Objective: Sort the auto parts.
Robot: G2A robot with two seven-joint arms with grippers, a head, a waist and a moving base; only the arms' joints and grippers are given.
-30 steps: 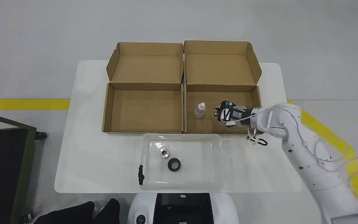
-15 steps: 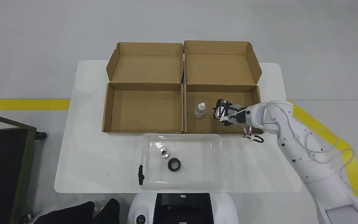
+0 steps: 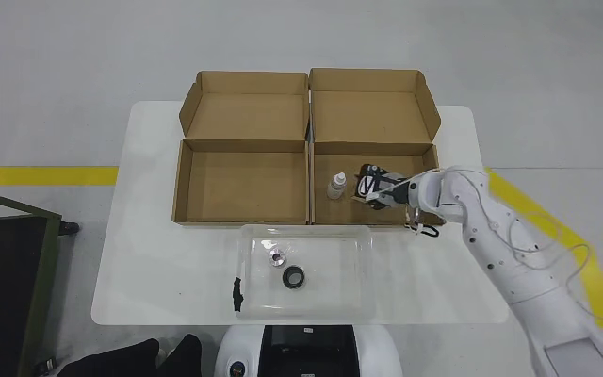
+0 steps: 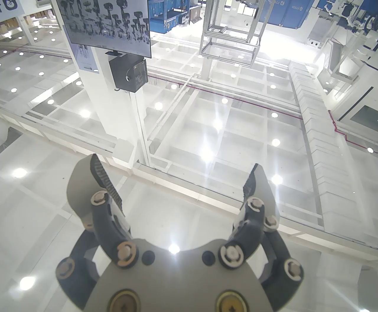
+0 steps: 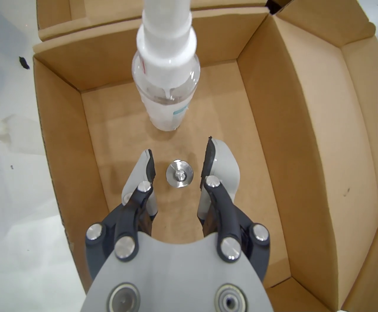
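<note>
Right gripper (image 5: 179, 149) open, well above the right cardboard box (image 5: 295, 118). Small round metal part (image 5: 179, 173) on the box floor, seen between its fingers, untouched, no long axis. Bottle (image 5: 166, 97) upright just ahead. Left gripper (image 4: 175, 164) open, aimed at ceiling; right arm looks nearer.

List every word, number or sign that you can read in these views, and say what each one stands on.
No text can be read for certain.
Bottle: label with a teal patch, print too small to read.
Banner, blue: white print, too small and blurred.
Screen: rows of pictures, no legible text.
Boxes: no print visible.
Metal part: no marking visible.
</note>
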